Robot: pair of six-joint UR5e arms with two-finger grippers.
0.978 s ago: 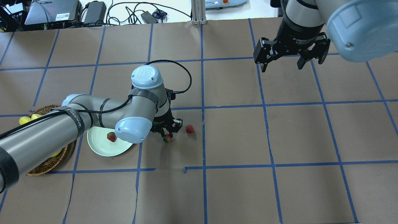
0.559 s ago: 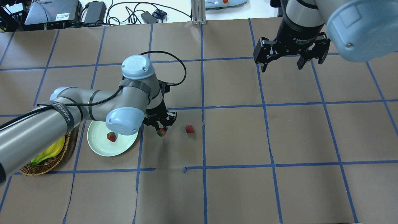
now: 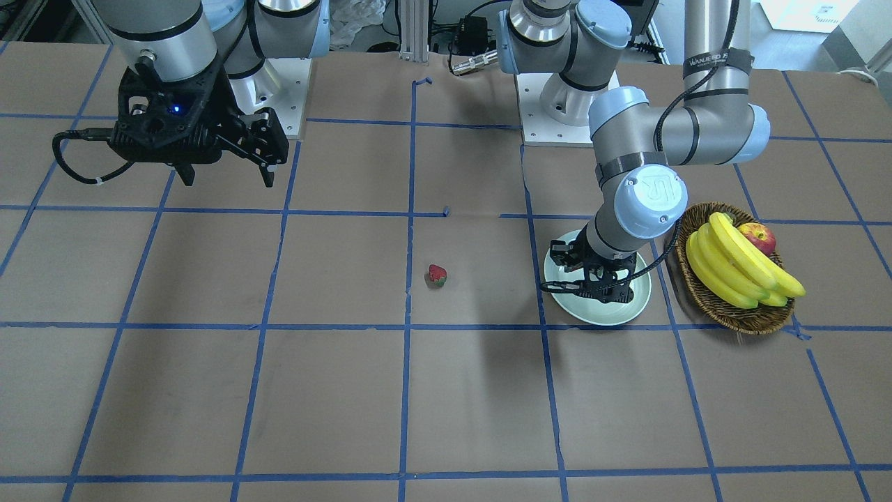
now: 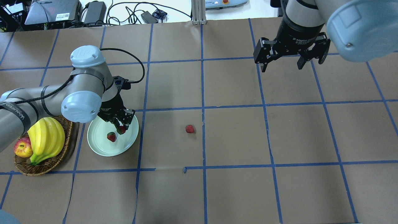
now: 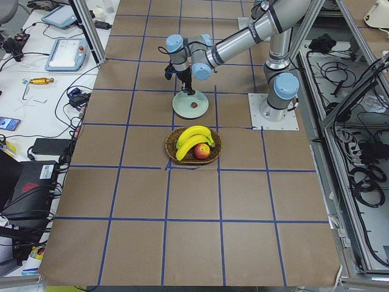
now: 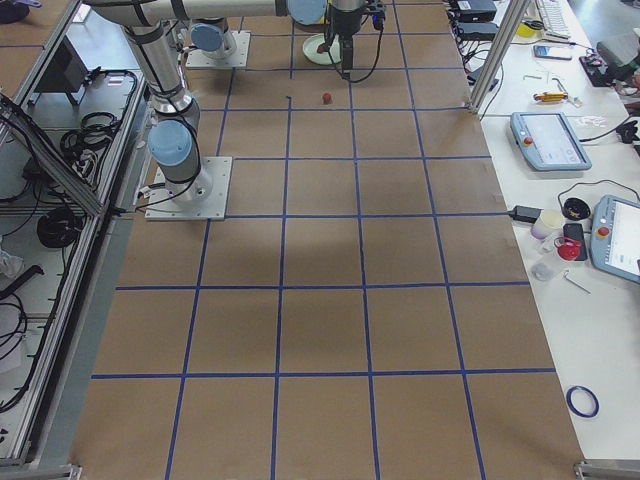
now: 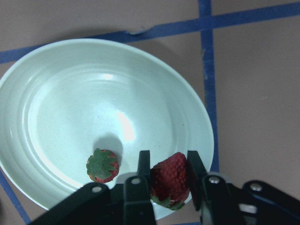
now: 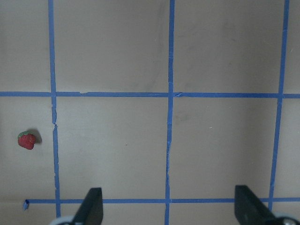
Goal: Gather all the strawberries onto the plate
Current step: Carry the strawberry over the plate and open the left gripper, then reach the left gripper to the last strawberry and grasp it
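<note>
My left gripper (image 4: 121,128) is opening to release a strawberry (image 7: 169,180) just above the right part of the pale mint-green plate (image 4: 104,150). A second strawberry (image 4: 111,136) lies in the plate beside it, cap up in the left wrist view (image 7: 102,165). The third strawberry (image 4: 189,128) lies on the brown table right of the plate, also in the right wrist view (image 8: 27,140). My right gripper (image 4: 281,67) is open and empty, high over the far right of the table.
A wicker basket (image 4: 46,165) with bananas (image 4: 46,140) and a red-yellow apple (image 4: 22,147) stands just left of the plate, under my left arm. Blue tape lines grid the brown table cover. Cables and devices lie beyond the far edge.
My left arm has swung left with the strawberry, from the table right of the plate to over the plate. The right arm has not moved.
</note>
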